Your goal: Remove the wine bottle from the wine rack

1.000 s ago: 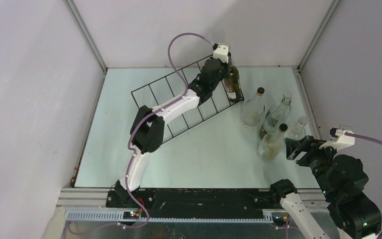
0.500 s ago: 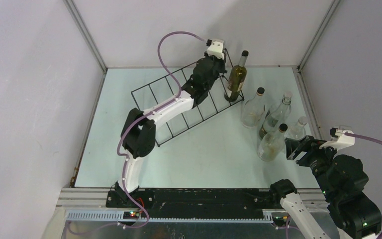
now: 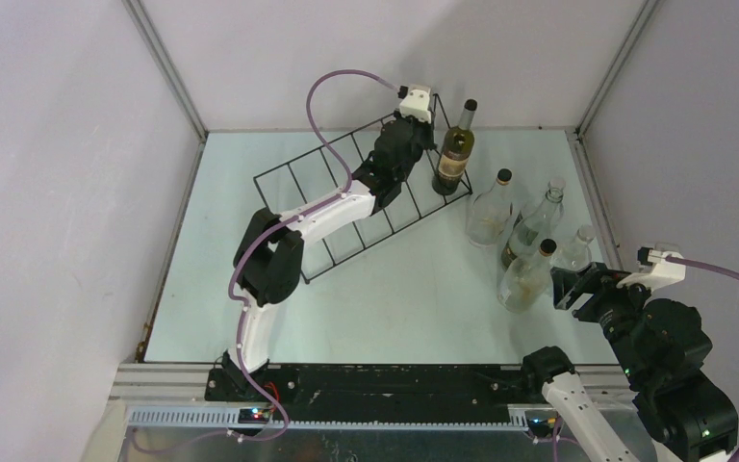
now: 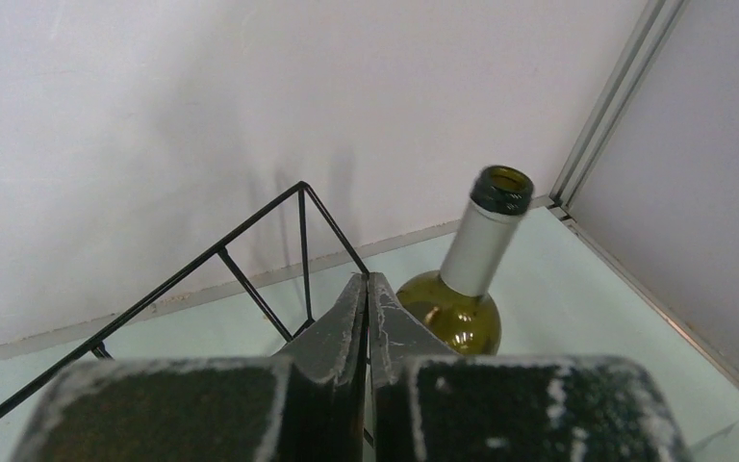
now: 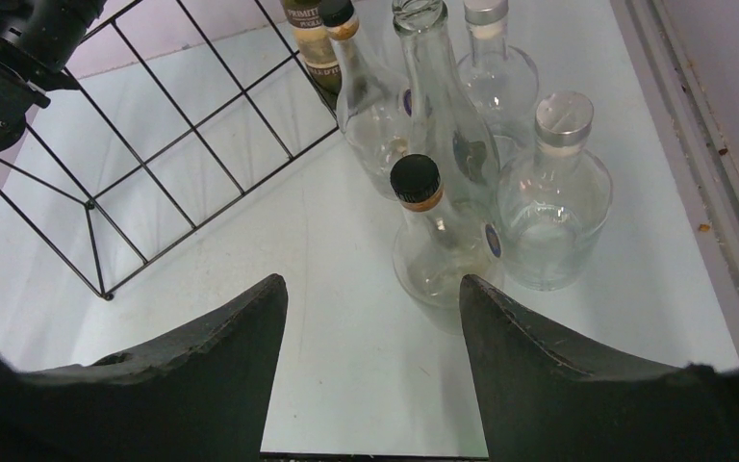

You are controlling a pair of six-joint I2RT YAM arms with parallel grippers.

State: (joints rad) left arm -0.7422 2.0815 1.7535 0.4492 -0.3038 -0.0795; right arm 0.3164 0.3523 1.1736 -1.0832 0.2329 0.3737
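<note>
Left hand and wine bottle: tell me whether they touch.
Cannot tell. In the left wrist view the shut left hand overlaps the wine bottle; neither gap nor contact shows plainly.

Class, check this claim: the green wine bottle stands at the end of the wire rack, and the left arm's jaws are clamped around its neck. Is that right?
No. On the left gripper the jaws are shut on nothing, beside the green wine bottle, not around its neck, as the left wrist view shows. The rest holds.

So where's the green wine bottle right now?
In the overhead view the wine bottle stands upright at the wine rack's far right end, beside the left claw.
</note>
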